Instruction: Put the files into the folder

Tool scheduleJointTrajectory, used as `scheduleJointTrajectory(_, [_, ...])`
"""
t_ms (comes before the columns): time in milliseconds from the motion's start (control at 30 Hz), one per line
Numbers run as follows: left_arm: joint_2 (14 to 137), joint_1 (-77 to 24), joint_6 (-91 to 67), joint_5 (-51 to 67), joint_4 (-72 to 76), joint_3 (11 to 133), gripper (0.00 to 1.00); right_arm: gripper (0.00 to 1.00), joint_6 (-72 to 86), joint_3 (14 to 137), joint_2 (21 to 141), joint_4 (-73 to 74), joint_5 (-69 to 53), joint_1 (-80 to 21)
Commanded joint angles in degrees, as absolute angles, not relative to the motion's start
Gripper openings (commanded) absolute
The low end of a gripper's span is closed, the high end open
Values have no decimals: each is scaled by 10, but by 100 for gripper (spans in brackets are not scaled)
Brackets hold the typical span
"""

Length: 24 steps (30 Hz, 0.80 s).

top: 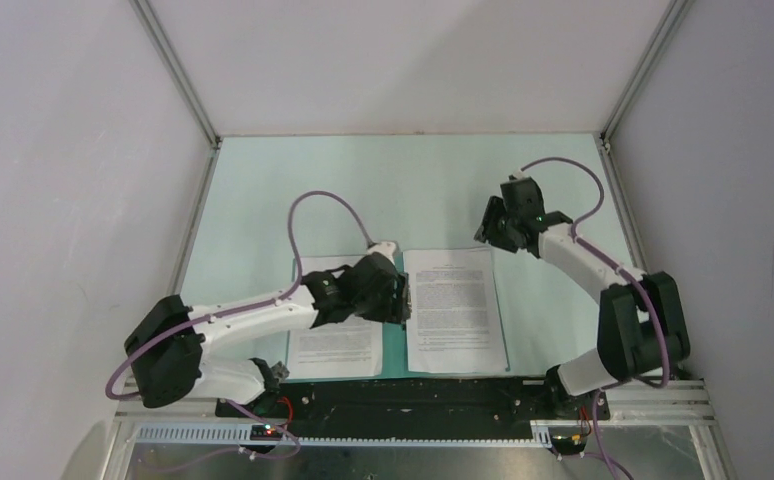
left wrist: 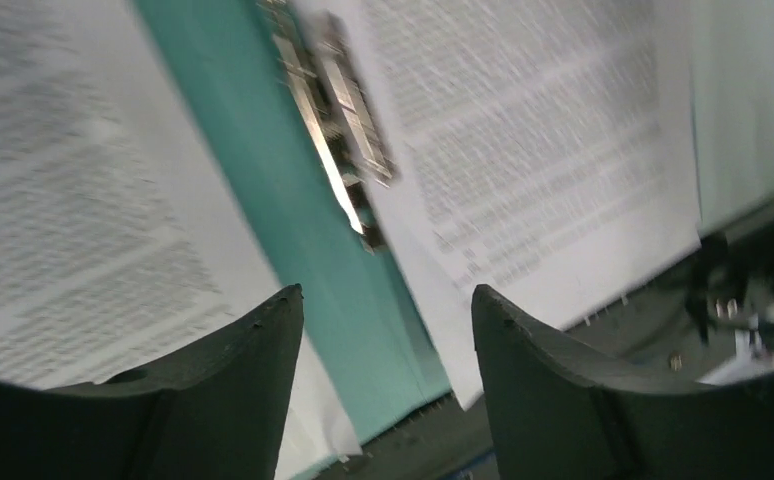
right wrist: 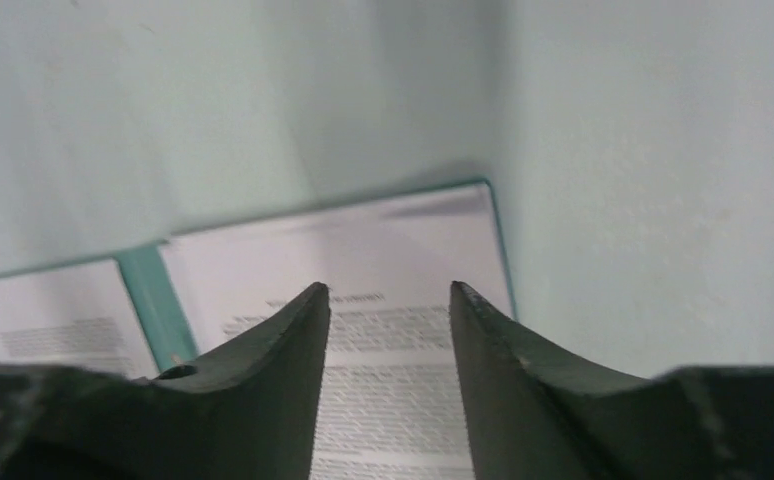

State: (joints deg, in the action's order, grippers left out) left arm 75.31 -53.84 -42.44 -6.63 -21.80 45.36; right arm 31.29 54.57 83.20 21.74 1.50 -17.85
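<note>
The folder (left wrist: 303,230) is dark teal green, with a plain strip showing between the two files (top: 455,310). Both sheets are white, packed with rows of tiny black print. The clip (left wrist: 348,110) on the spine is shiny silver. The table (top: 413,190) is a very pale mint, plain all over. The left arm (top: 253,315) and right arm (top: 588,265) are white with black joints. Each trails a purple cable (top: 328,200). A small green light (top: 540,212) glows on the right one.

Overhead; wrist close-ups sharing folder (top: 393,348)
</note>
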Motion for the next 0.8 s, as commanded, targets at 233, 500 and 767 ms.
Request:
scheduleJointTrajectory(233, [748, -616, -465, -65, -211, 463, 53, 44, 323, 616, 902, 220, 18, -270])
scheduleJointTrajectory(500, [731, -586, -561, -86, -180, 404, 41, 43, 349, 606, 881, 255, 41, -342])
scheduleJointTrajectory(767, [679, -463, -550, -57, -160, 351, 40, 43, 384, 587, 867, 233, 43, -427])
